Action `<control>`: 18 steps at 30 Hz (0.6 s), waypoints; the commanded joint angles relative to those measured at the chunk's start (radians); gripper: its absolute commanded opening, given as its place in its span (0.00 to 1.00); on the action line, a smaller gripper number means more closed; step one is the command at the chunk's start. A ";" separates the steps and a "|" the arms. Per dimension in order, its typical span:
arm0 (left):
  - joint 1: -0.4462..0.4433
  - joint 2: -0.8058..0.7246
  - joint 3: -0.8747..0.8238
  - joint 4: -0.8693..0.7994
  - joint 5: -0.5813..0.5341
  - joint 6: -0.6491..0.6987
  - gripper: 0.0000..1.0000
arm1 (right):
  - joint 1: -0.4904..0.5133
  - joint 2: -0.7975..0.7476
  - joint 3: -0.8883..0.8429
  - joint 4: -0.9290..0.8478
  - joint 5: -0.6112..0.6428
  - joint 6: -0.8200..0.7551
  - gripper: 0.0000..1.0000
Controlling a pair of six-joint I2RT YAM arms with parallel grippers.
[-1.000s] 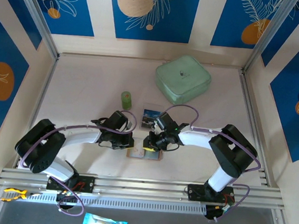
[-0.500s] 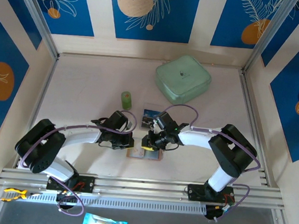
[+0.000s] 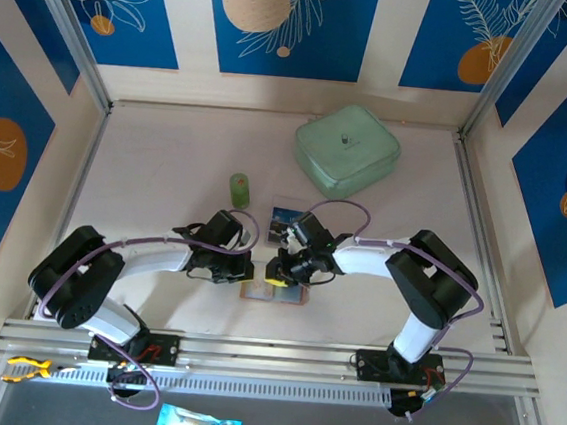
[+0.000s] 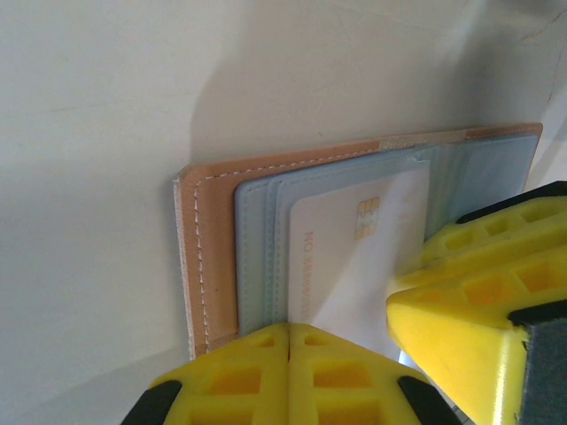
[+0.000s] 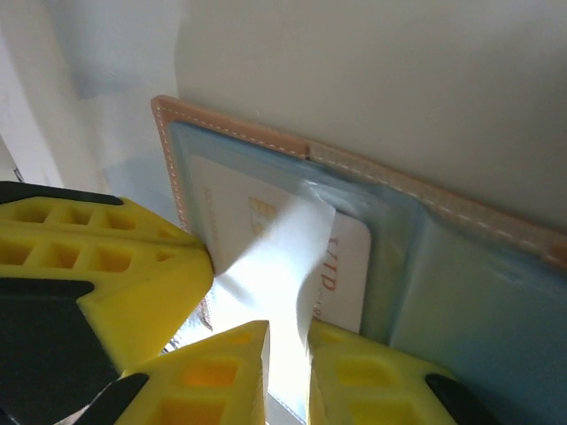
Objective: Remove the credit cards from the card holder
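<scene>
Card holder (image 3: pixel 291 296) open and flat on table (image 3: pixel 169 151), close to near edge. Visible strip running left-right, rest hidden under both claws. Left gripper (image 3: pixel 245 269) at its left end, right gripper (image 3: pixel 278 269) just right of that, tips close together.

From left wrist: fingers closed tip to tip, nothing between, tips down at rim of tan cover. Looks like a hold-down, not a grasp.

From right wrist: narrow gap, edge of credit card (image 5: pixel 230 190) running in between pads, not yet pinched. Strong glare there, so contact not fully certain. Card pale, chip showing, mostly inside grey-blue pocket of one panel. Print along its short side, so long axis judged to point toward right claw; not sure. Other panel's pocket: contents impossible to tell.

Key relation: card's free edge toward right claw, already at the pads; left claw just beside, on the cover. Likely needed: straight draw back along the card, cover kept pinned. Risk with lifting instead: holder dragged up too.

One more card (image 3: pixel 284 223) already out, flat on table just beyond holder, far side. Green cylinder (image 3: pixel 238 190) upright, far-left of holder. Pale green square box (image 3: pixel 347 150) well apart, far-right; contents not discernible.
</scene>
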 commanded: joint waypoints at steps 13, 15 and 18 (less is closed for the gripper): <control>-0.003 0.000 -0.011 -0.058 -0.038 0.017 0.02 | 0.020 0.016 0.081 -0.274 0.105 -0.077 0.21; -0.002 -0.002 -0.011 -0.059 -0.036 0.016 0.02 | 0.020 0.007 0.088 -0.292 0.117 -0.086 0.21; -0.003 -0.006 -0.011 -0.059 -0.036 0.016 0.03 | 0.020 -0.001 0.100 -0.303 0.125 -0.090 0.21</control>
